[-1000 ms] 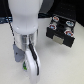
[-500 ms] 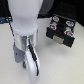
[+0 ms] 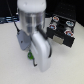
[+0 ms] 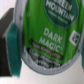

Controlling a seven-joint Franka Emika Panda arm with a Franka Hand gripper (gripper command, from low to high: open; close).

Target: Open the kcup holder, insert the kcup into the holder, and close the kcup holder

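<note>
1. Gripper (image 4: 37,50): in the wrist view its two teal pads (image 4: 12,36) sit at opposite sides of the kcup (image 4: 44,30). The pod's green lid fills that view, so the gripper reads as clamped on the kcup. In the exterior view the pod's green lid shows beside the gripper's white housing, with a dark fingertip just below it.
2. Kcup position: held at the gripper, low over the white desk (image 3: 10,60), well apart from the kcup holder (image 3: 61,31) and toward the exterior view's left of it.
3. Kcup holder: a black box standing on the desk beyond the arm, with round pale and reddish shapes showing on its upper face. Whether the drawer is fully open cannot be told at this resolution.
4. Step in hand, as judged: carry the pod to the holder.
5. Procedure advice: keep the grip firm and the lid level. Lift clear of the desk before travelling. Approach the holder from above, centre the pod over a free slot, then lower it straight down before releasing.
</note>
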